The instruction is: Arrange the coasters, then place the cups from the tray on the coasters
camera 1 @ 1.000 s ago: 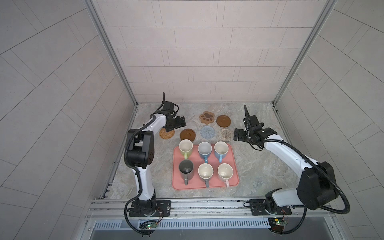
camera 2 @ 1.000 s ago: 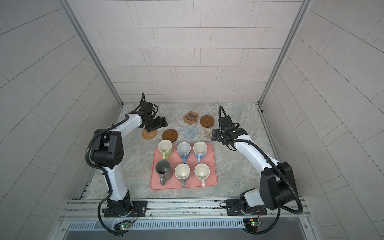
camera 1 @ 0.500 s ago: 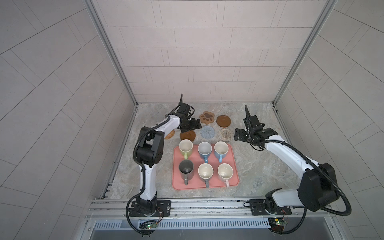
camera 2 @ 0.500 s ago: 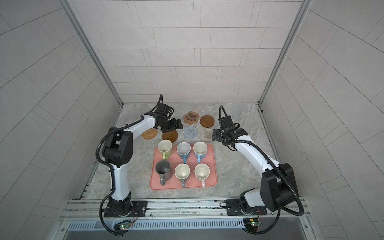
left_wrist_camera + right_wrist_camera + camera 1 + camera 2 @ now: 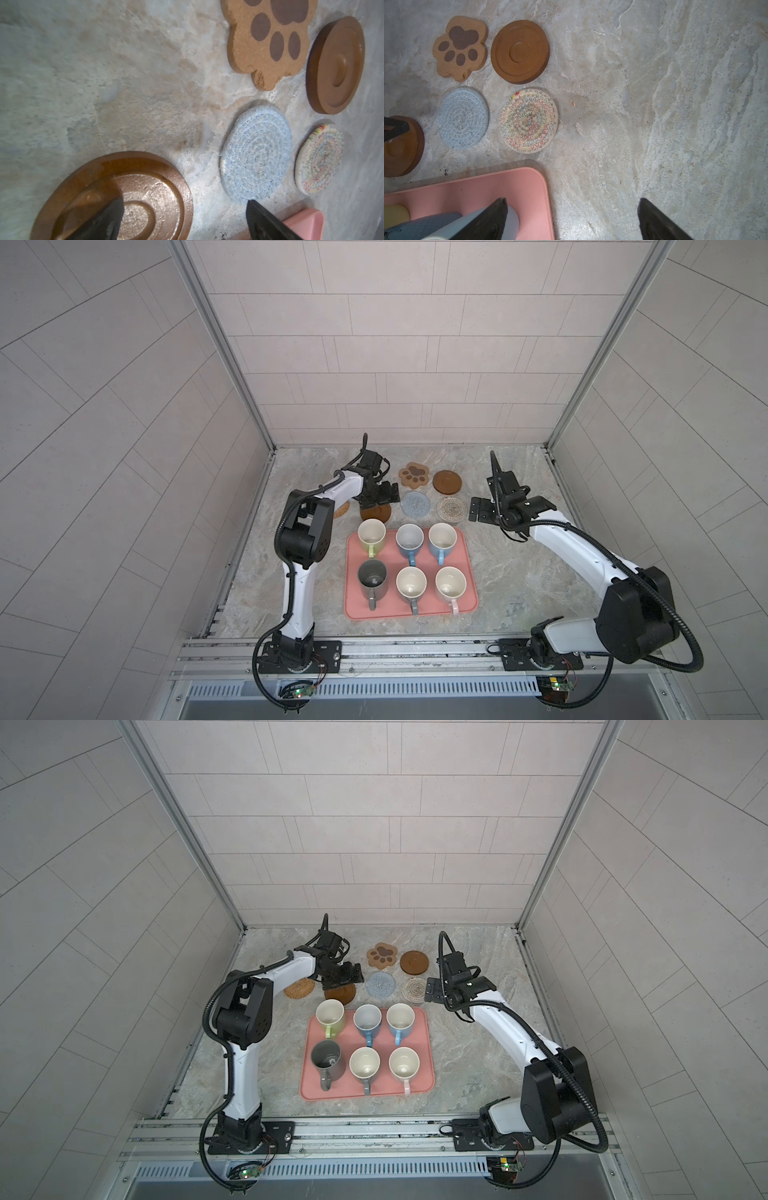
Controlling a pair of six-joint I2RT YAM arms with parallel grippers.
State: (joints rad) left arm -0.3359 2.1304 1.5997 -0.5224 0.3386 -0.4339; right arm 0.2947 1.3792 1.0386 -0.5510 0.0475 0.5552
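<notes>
Six coasters lie behind the tray: a paw, a dark wooden disc, a blue-grey crochet mat, a beige crochet mat, a second wooden disc and a rattan mat at the left. Six cups stand on the salmon-pink tray, among them the light green one and the dark grey one. My left gripper hangs open just above the second wooden disc, holding nothing. The right gripper is open and empty over the bare table just beyond the tray's far right corner.
Tiled walls close in the marble table at the back and both sides. A metal rail runs along the front edge. My left arm's link stands left of the tray, partly covering the rattan mat in a top view.
My left gripper has swung right, from over the rattan mat to over the second wooden disc, staying open. The right arm has not moved.
</notes>
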